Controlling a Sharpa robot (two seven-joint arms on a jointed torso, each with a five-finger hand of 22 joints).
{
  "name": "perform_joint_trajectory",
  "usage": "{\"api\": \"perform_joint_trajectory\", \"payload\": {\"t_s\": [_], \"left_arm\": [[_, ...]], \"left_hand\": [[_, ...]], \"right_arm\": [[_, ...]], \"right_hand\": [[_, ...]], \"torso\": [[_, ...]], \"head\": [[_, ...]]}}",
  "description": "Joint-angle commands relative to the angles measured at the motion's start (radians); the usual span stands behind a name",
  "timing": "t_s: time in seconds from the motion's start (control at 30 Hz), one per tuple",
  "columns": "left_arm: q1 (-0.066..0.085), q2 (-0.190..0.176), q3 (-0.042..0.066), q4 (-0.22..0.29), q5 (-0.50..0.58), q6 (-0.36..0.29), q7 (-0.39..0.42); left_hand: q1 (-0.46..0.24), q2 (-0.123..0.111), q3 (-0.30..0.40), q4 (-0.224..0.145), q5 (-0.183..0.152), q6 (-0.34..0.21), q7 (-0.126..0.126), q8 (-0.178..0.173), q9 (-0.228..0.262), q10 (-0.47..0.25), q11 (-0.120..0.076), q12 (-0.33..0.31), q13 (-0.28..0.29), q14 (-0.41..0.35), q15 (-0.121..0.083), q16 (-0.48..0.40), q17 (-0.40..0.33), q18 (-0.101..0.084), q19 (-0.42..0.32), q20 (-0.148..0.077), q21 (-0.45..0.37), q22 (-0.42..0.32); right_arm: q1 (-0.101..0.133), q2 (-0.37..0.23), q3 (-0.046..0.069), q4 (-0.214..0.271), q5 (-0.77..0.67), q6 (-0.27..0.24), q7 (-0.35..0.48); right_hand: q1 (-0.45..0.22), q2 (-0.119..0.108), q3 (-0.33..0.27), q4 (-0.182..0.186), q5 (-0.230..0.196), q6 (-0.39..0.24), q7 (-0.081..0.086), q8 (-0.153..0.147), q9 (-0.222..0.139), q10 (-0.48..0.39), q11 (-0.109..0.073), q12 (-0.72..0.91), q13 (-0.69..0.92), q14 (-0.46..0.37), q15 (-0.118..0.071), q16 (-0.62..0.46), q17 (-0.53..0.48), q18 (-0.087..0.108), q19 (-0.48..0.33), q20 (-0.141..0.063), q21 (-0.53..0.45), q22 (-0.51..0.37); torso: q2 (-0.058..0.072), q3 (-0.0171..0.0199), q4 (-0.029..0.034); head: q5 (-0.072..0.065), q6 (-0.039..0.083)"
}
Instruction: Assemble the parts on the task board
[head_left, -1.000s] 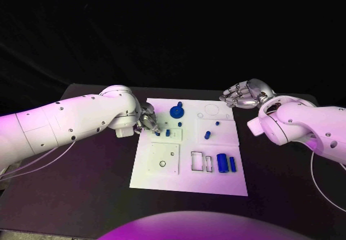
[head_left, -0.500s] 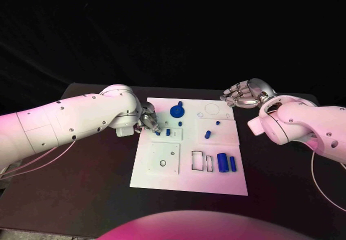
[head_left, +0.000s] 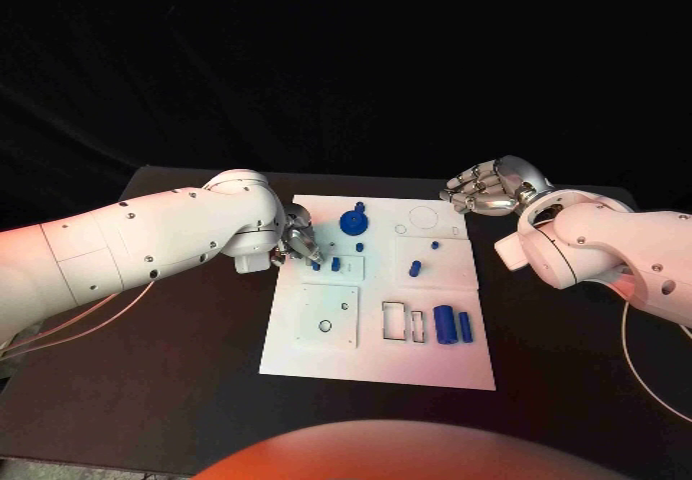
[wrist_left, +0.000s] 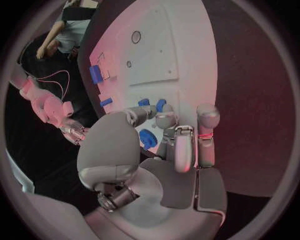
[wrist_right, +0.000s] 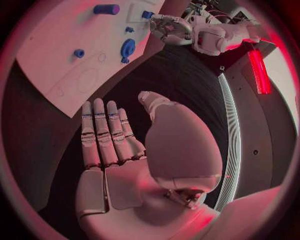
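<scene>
The white task board (head_left: 378, 300) lies in the middle of the black counter (head_left: 173, 340). The left hand (head_left: 299, 243) sits at the board's left edge, fingers curled down around a small blue part (wrist_left: 149, 138); whether it actually pinches the part I cannot tell. Two short blue pegs (head_left: 336, 265) stand just beside those fingers. The right hand (head_left: 483, 190) hovers off the board's far right corner, fingers straight and holding nothing. Two blue cylinders (head_left: 451, 326) lie near the board's right edge.

Black table (head_left: 173, 350) carrying the lot; white task board (head_left: 378, 350) lying flat at its middle, small blue parts (head_left: 446, 326) on it.
</scene>
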Motion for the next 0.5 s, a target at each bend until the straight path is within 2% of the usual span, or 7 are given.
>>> {"api": "perform_joint_trajectory", "payload": {"t_s": [0.03, 0.23, 0.5], "left_arm": [[-0.005, 0.006, -0.004, -0.001, 0.024, 0.011, -0.001], [-0.006, 0.006, -0.005, -0.009, 0.027, 0.009, -0.005], [-0.006, 0.003, -0.006, -0.016, 0.031, 0.009, -0.013]], "left_hand": [[-0.023, -0.006, 0.057, -0.047, -0.011, 0.012, -0.014, -0.007, -0.002, 0.005, -0.003, -0.003, 0.001, 0.1, -0.006, 0.001, 0.239, -0.019, 0.006, -0.002, -0.008, -0.002], [-0.053, -0.009, 0.038, -0.015, -0.061, 0.02, -0.017, -0.016, -0.004, 0.003, -0.005, -0.003, 0.005, 0.1, -0.008, 0.0, 0.238, -0.019, 0.009, -0.004, -0.015, -0.003], [-0.079, -0.019, 0.009, 0.019, -0.107, 0.025, -0.015, -0.026, -0.006, -0.002, -0.004, -0.005, 0.004, 0.098, -0.007, -0.002, 0.231, -0.019, 0.01, -0.003, -0.024, -0.005]], "right_arm": [[-0.001, 0.0, 0.0, 0.002, -0.006, 0.009, 0.009], [-0.001, -0.001, 0.0, 0.002, -0.004, 0.011, 0.009], [-0.001, -0.002, 0.0, 0.003, -0.003, 0.012, 0.009]], "right_hand": [[0.007, 0.002, -0.003, -0.005, 0.006, -0.007, 0.051, 0.005, -0.003, -0.006, 0.006, -0.007, -0.002, -0.011, 0.0, -0.007, -0.004, 0.012, 0.0, 0.004, 0.003, -0.004], [0.007, 0.002, -0.003, -0.005, 0.006, -0.007, 0.051, 0.005, -0.003, -0.006, 0.006, -0.007, -0.002, -0.011, 0.0, -0.007, -0.004, 0.012, 0.0, 0.004, 0.003, -0.004], [0.007, 0.002, -0.004, -0.004, 0.006, -0.008, 0.051, 0.005, -0.003, -0.006, 0.006, -0.007, -0.003, -0.011, 0.0, -0.008, -0.005, 0.012, 0.0, 0.004, 0.003, -0.005]], "torso": [[0.0, 0.0002, -0.0001], [0.0, 0.0002, -0.0003], [0.0, 0.0001, -0.0002]], "head": [[-0.001, -0.001], [-0.002, -0.001], [-0.002, -0.002]]}}
